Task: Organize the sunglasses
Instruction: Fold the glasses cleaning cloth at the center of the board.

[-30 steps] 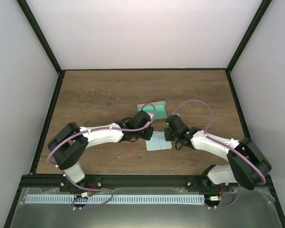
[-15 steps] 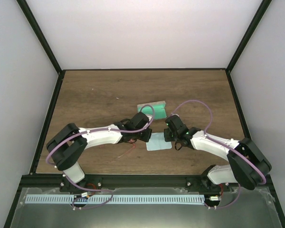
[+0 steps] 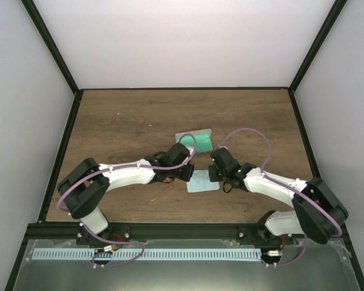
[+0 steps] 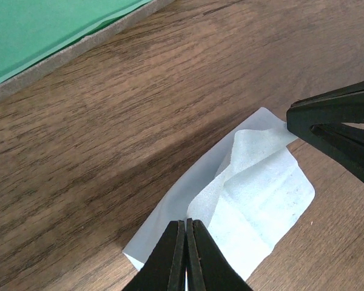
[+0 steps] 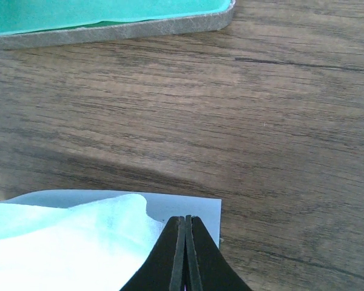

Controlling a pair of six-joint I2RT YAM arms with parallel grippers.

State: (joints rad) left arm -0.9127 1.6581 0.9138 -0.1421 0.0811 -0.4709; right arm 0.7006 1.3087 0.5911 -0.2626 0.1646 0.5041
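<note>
Sunglasses [image 3: 162, 194] lie on table [image 3: 109, 121] just in front of left forearm. Left gripper [image 4: 186, 223]: fingers together at cloth [image 4: 255, 194] edge. Right gripper [image 5: 185, 219]: fingers together over cloth corner. Case [image 3: 193, 138] behind the 2 grippers; bare wood both sides.

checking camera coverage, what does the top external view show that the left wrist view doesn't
Only the top external view shows the red sunglasses, lying on the table to the left of the cloth.

Only the left wrist view shows the raised fold in the cloth. It also shows the left hand and right hand up close, both shut, with their tips at opposite edges of the cloth.

Both views show the pale blue cloth and the green lining of the open case.
</note>
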